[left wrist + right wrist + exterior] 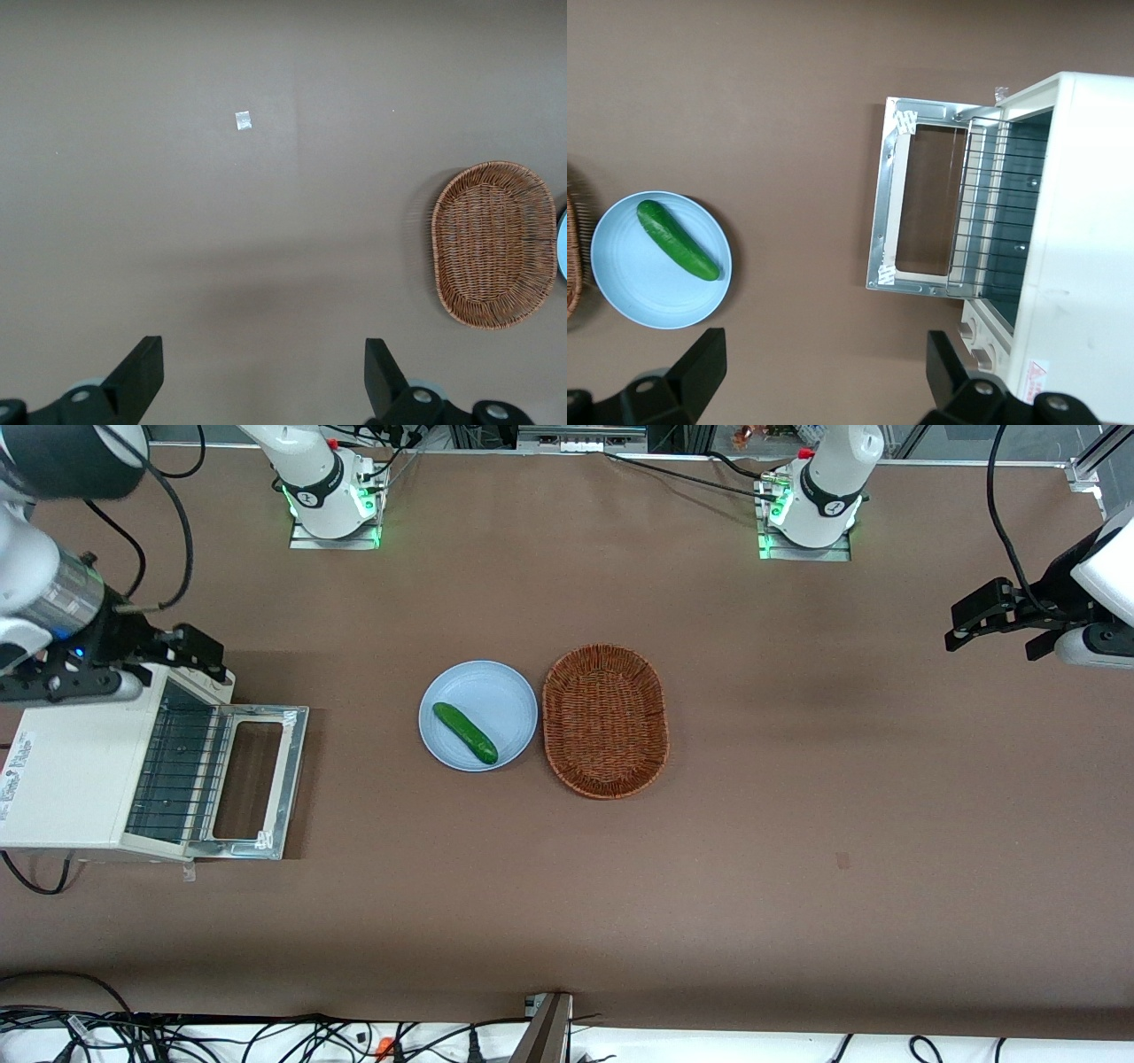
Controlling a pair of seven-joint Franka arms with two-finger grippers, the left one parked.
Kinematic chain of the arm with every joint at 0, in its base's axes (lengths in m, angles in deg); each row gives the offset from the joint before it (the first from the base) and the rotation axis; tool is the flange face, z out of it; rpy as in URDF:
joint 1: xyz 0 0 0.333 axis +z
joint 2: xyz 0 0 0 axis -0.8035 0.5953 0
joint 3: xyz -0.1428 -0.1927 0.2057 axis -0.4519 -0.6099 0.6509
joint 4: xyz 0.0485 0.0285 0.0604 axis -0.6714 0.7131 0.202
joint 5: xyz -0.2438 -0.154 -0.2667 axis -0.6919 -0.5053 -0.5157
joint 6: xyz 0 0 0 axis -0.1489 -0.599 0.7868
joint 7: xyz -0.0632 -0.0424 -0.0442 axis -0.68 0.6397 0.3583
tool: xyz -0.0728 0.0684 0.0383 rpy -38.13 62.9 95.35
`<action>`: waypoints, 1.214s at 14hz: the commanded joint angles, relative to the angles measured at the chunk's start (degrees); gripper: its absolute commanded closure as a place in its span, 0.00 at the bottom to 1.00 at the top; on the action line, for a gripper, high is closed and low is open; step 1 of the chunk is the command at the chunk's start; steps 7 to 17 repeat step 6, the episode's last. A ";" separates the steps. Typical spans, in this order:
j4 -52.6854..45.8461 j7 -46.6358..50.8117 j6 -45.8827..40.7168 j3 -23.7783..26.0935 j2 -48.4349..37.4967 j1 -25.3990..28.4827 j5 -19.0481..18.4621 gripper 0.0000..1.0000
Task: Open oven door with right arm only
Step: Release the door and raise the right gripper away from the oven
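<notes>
Bench [797,886] nearest the camera is bare brown. Hand [819,372] hovers above the oven's control end, fingers spread wide, gripping nothing, so it looks backed off. Oven door [261,779] lies folded flat on the bench, rack [177,766] exposed: task looks done. Plate [509,691] with cucumber [464,732] and basket [605,720] sit well apart.

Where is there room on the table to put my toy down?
The widest bare table runs from the wicker basket toward the parked arm's end. A narrower bare strip lies between the open oven door and the blue plate holding the cucumber. It is crowded at the oven, where the open gripper hovers.
</notes>
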 commanded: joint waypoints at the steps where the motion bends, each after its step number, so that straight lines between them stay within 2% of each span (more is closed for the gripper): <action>1: 1.33 -1.41 -0.29 0.93 -1.09 -1.38 1.14 0.00; 17: 0.97 -1.58 -1.07 1.02 -1.44 -1.38 1.23 0.00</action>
